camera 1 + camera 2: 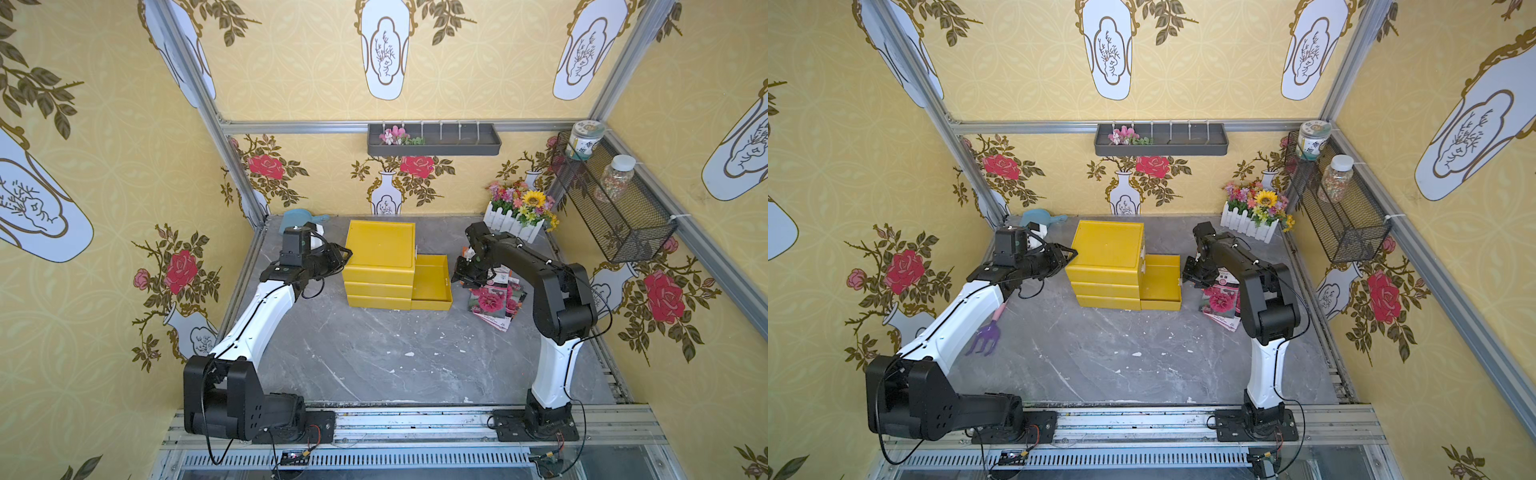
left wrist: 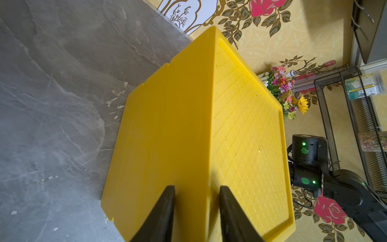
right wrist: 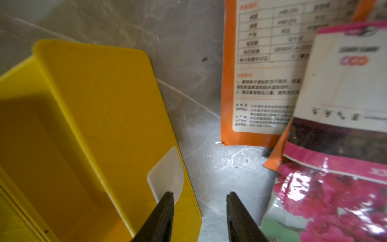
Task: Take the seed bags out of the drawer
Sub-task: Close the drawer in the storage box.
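Note:
Several seed bags (image 1: 496,299) lie in a loose pile on the grey table, right of the pulled-out yellow drawer (image 1: 432,286); both show in both top views. The drawer's inside looks empty. In the right wrist view an orange-bordered printed back (image 3: 261,73) lies under a pink-flower bag (image 3: 335,167). My right gripper (image 3: 201,194) hangs open between drawer (image 3: 62,136) and bags, holding nothing, one finger over the drawer's white tab (image 3: 167,174). My left gripper (image 2: 196,187) is open, its fingers straddling the top left edge of the yellow cabinet (image 2: 178,136).
A white picket planter of flowers (image 1: 515,220) stands at the back right. A black wire basket (image 1: 615,208) with two jars hangs on the right wall. A blue scoop (image 1: 297,220) lies at the back left, and a purple hand rake (image 1: 986,332) under the left arm.

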